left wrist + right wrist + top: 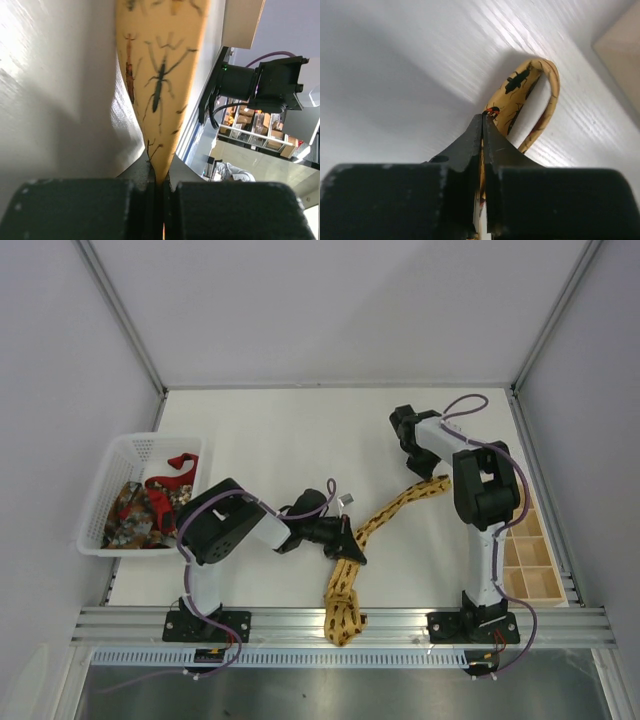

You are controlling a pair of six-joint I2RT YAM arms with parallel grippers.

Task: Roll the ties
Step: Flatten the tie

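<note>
The yellow-gold tie [385, 512] with dark insect marks lies slanted across the table, its wide end hanging over the front rail. My left gripper [352, 548] is shut on its middle; in the left wrist view the tie [161, 65] runs up from the closed jaws. My right gripper [420, 468] is shut on the narrow end, which curls into a small loop [532, 100] in the right wrist view. The red tie [178, 471] and the dark patterned tie [137, 512] lie in the white basket [110, 465] at the left.
A wooden compartment tray [532, 562] sits at the right edge beside the right arm's base. Purple cables run along both arms. A metal rail [340, 622] runs along the table's front edge.
</note>
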